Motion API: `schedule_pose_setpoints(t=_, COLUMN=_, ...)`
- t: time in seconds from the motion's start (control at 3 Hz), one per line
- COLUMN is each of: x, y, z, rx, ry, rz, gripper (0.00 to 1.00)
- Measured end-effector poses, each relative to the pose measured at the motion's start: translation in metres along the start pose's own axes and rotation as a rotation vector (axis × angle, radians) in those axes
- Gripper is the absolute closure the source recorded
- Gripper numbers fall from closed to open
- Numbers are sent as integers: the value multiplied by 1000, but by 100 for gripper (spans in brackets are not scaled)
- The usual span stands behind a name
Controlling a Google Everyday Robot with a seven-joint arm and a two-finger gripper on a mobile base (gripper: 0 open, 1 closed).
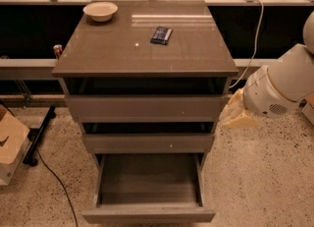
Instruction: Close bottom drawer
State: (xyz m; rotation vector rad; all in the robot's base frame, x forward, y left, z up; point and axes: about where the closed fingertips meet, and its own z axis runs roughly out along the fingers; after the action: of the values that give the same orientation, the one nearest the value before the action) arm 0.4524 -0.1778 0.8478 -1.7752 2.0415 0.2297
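The bottom drawer of the taupe-grey cabinet stands pulled far out, its empty grey box open to view and its flat front near the lower edge of the camera view. The middle drawer and the top drawer above it are nearly in. My arm's white housing is at the right, beside the cabinet at the height of the top drawer. My gripper is the pale yellowish part at its left end, close to the cabinet's right side and well above the bottom drawer.
A cream bowl and a dark flat packet lie on the cabinet top. A cardboard box and a black cable are on the speckled floor at left. A white cable hangs behind at right. A small can stands behind the cabinet at left.
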Motion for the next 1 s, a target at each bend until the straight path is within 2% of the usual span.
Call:
schedule_pose_setpoints(t=0.33, x=0, y=0, z=0, rx=0, ry=0, rz=0, gripper=100)
schedule_pose_setpoints(t=1.0, x=5, y=8, z=76, rx=-49, ry=-49, rz=-19, gripper=100)
